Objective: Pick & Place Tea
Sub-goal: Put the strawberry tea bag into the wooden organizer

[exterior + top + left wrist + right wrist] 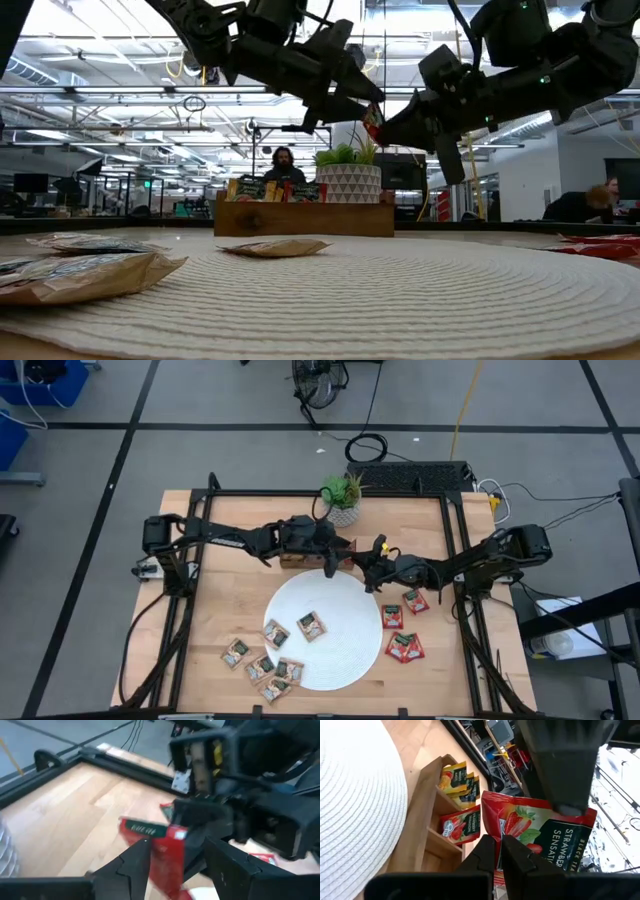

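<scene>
Tea packet: red, held in the air above the counter, near the wooden tray.
Right end effector: clamped on packet's edge.
Left end effector: fingers apart around the same packet.
Handling: likely light, thin, floppy, slick; pinch near an edge.
</scene>
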